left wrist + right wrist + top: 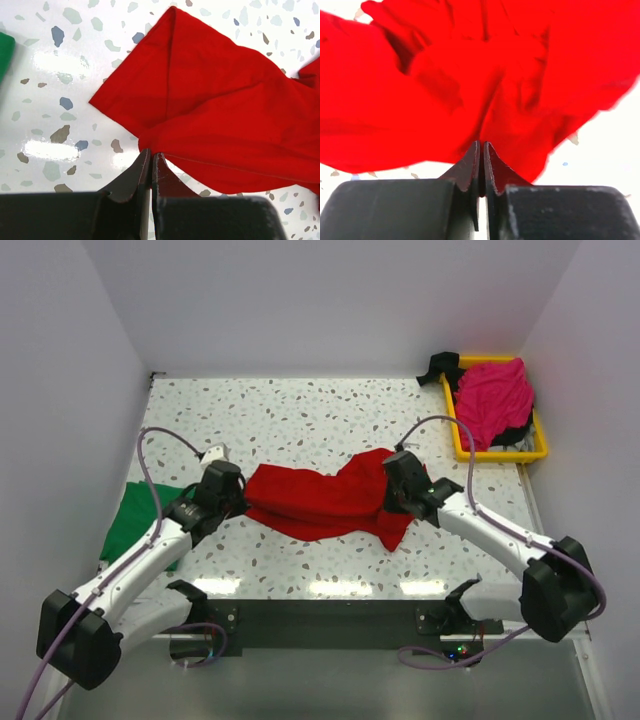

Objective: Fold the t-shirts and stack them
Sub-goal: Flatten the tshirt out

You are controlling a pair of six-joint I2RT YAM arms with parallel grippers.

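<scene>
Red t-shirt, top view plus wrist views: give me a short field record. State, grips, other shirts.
red cloth t-shirt: crumpled, unfolded, spread across the speckled table
left gripper: shut on its left edge
right gripper: shut on its right side
green cloth t-shirt: at table's left edge, beside left arm
magenta-pink cloth t-shirt: bunched in yellow plastic tray, far right
stack: none yet

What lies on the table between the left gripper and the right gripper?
The red t-shirt, bunched, spans from left gripper to right gripper; the top view shows it.
</scene>
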